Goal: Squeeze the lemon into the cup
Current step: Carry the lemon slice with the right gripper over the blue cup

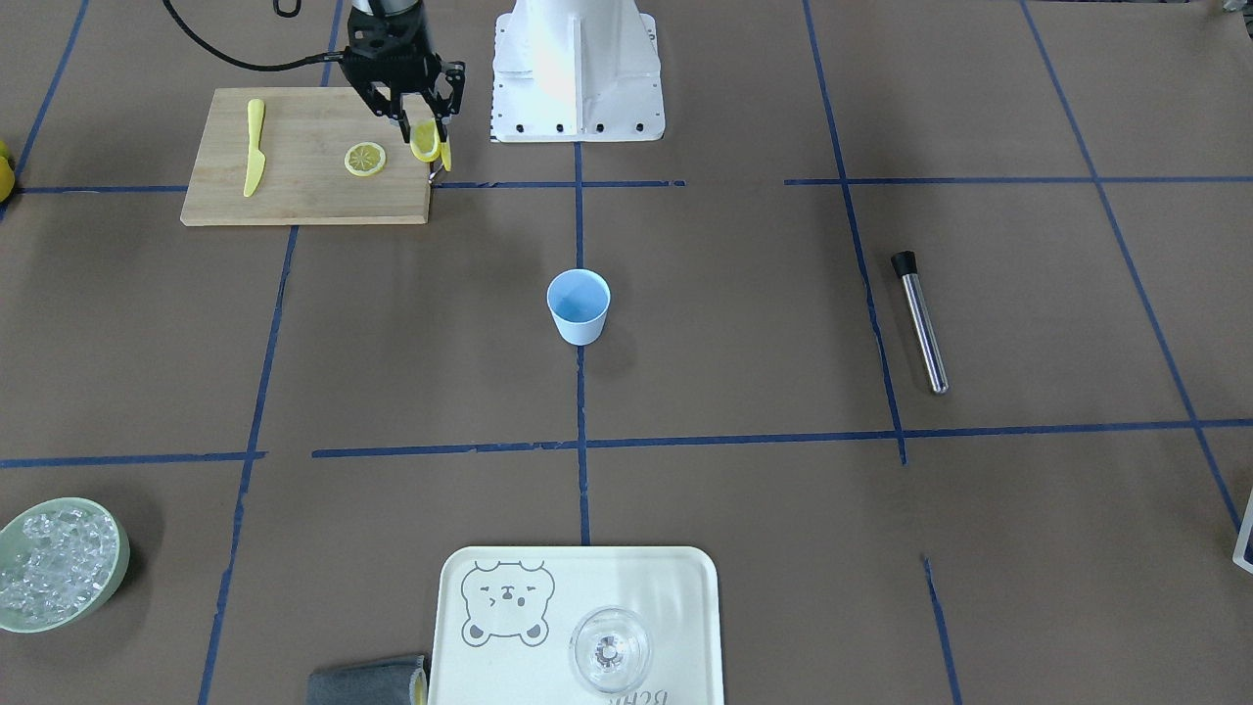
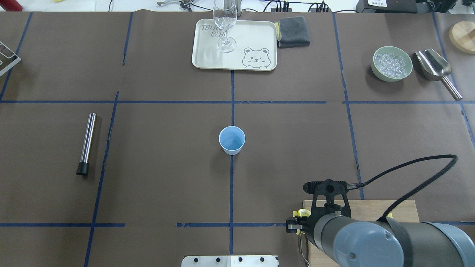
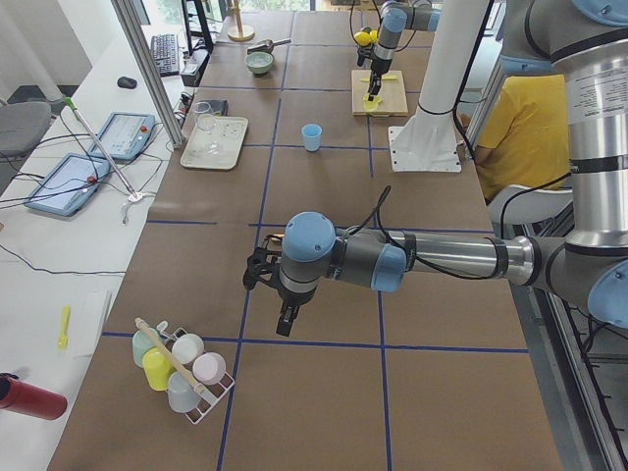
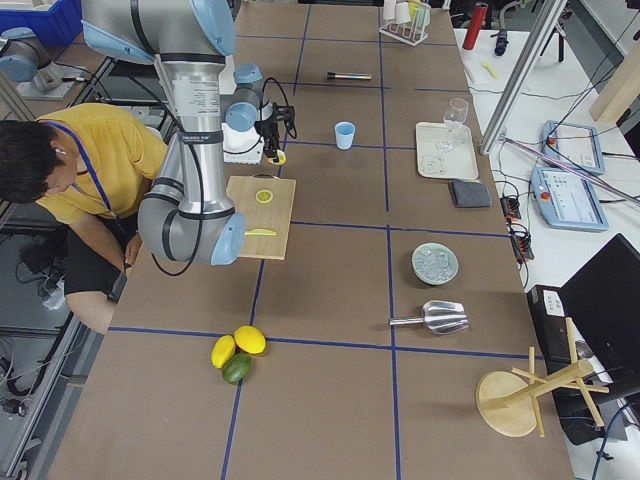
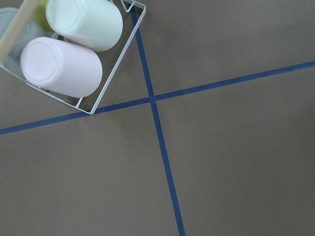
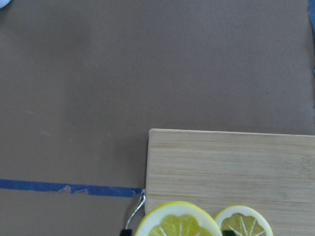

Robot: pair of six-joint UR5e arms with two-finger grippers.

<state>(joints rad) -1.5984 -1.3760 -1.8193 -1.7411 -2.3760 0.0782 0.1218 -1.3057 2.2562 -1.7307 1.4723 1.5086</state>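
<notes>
My right gripper (image 1: 423,137) is shut on a lemon slice (image 1: 427,143), held on edge just above the right end of the wooden cutting board (image 1: 303,186). The held slice fills the bottom of the right wrist view (image 6: 179,223). A second lemon slice (image 1: 364,159) lies flat on the board. The light-blue cup (image 1: 578,305) stands upright at the table's middle, well away from the gripper; it also shows in the overhead view (image 2: 232,139). My left gripper (image 3: 284,322) hangs over bare table far from the cup, and I cannot tell whether it is open or shut.
A yellow knife (image 1: 255,147) lies on the board. A steel tube (image 1: 920,321) lies on the robot's left side of the table. A tray (image 1: 489,646) bears a clear glass (image 1: 609,648). A bowl of ice (image 1: 59,563) and a rack of cups (image 3: 182,368) stand at the edges.
</notes>
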